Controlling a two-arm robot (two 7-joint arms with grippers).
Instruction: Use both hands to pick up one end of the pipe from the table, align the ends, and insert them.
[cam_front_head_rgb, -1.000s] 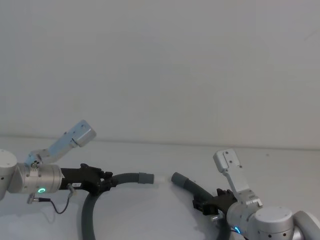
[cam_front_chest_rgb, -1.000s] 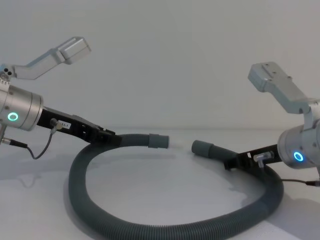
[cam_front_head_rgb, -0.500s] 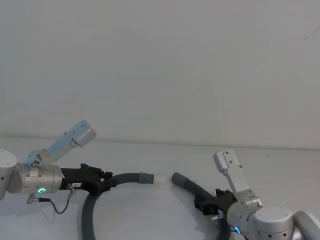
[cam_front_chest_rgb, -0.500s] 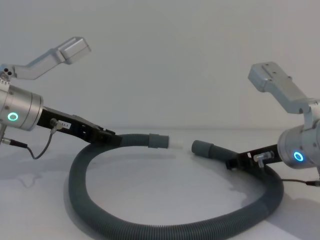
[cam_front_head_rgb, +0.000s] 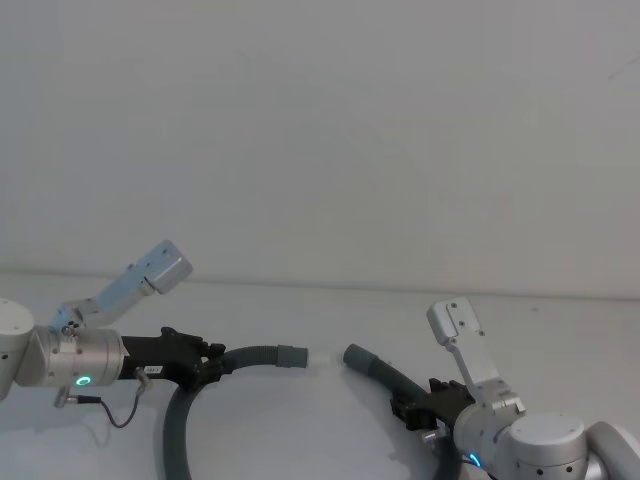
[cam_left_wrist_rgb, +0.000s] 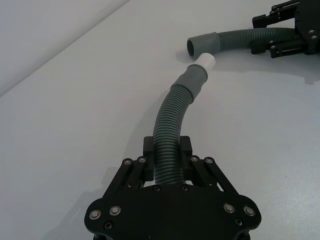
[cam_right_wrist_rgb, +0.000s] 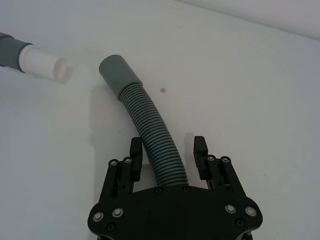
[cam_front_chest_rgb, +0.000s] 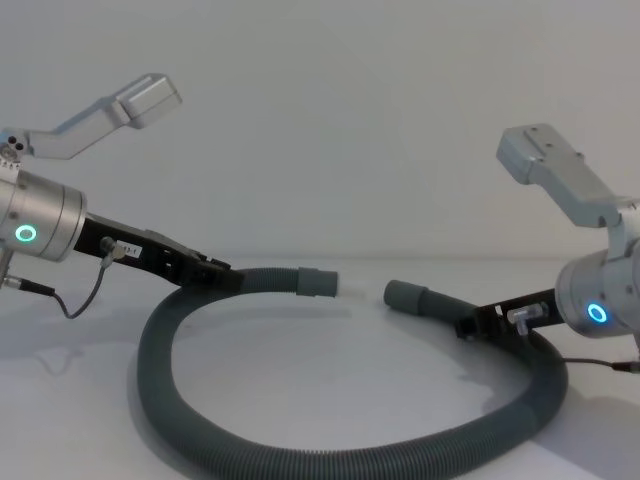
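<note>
My head camera looks down, my chest camera low across the table; both wrist cameras, close in, share the pipe ends.

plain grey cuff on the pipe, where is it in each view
head: plain cuff low, right of centre
chest: cuff right of centre
left wrist: cuff far beyond left gripper
right wrist: cuff just ahead of right gripper
landmark: white tip facing it across a gap

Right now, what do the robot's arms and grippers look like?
Both arms end in silver cylinder wrists with a glowing ring (left green, right blue) and a pale grey boxy bracket on top. The left gripper and right gripper are flat, black, with silver screws. A thin black cable loops under the left wrist.
</note>
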